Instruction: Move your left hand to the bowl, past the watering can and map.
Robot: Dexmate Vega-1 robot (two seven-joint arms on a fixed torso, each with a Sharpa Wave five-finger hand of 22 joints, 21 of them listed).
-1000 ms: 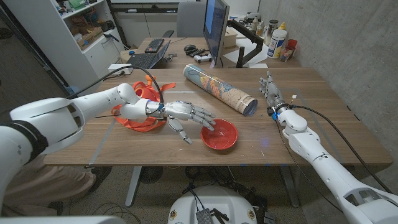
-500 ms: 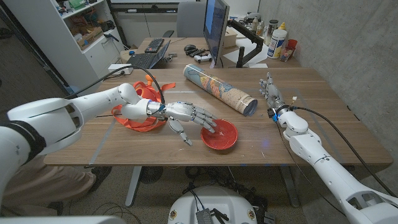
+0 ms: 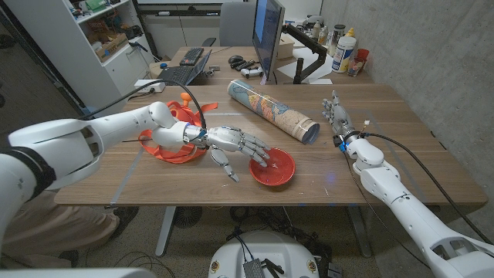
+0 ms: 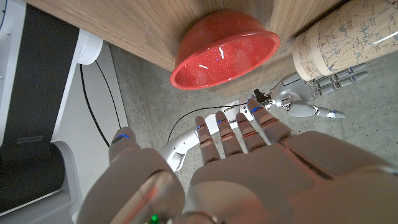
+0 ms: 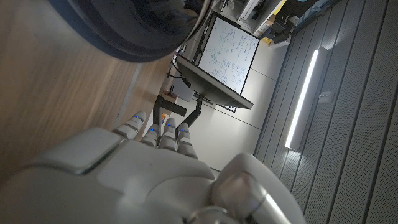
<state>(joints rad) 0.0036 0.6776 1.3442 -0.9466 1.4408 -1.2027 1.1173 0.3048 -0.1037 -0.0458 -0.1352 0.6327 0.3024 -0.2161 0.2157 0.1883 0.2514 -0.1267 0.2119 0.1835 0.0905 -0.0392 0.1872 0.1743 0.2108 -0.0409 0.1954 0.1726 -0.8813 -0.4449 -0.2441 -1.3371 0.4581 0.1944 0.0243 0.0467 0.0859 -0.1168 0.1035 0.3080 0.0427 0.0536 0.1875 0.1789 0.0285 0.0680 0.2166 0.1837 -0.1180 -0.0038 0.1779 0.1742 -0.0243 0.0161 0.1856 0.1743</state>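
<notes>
Reach looks nearly done: your left hand [image 3: 235, 144], fingers spread and empty, is at the red bowl [image 3: 272, 167] rim, clear of watering can [image 3: 176, 131] and map [image 3: 272, 110].

Red bowl [image 3: 272, 167], orange watering can [image 3: 176, 131], map [image 3: 272, 110] printed blue and tan, brown wooden table [image 3: 401, 147].

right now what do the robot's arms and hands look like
Both arms have smooth, rounded white shells with dark bands at the joints. A black cable runs along each. The left hand and right hand are silver-grey metal with jointed fingers; small blue lights glow on the fingers in the wrist views.
</notes>
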